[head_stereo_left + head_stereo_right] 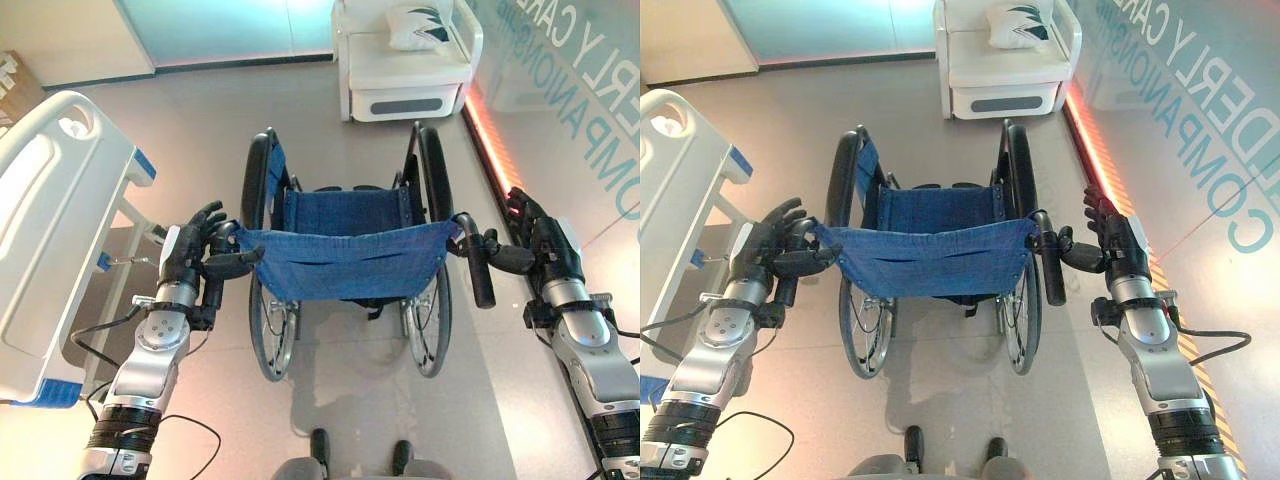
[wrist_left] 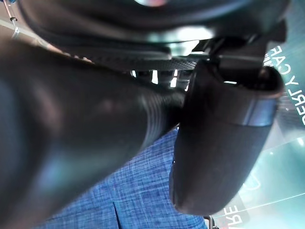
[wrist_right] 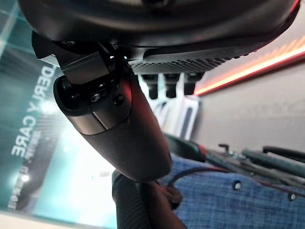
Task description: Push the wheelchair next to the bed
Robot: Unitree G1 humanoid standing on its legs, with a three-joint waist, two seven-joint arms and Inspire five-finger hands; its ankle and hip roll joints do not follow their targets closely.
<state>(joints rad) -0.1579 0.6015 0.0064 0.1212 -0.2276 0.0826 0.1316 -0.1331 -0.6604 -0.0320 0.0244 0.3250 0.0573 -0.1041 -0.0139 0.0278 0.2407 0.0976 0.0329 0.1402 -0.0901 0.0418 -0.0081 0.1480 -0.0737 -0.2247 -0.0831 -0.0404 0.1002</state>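
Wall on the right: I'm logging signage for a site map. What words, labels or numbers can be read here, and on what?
On the wall: large teal lettering, cut off at the edges, not readable whole.
On the wheelchair, bed and armchair: no print to be seen.

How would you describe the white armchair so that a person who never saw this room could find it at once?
Start at the wheelchair with the blue fabric seat in the middle of the floor. Look straight beyond its front, towards the far glass wall: the armchair stands there alone. It is white and boxy, carries a leaf-print cushion, and unlike the white bed on the left, it is low and padded.
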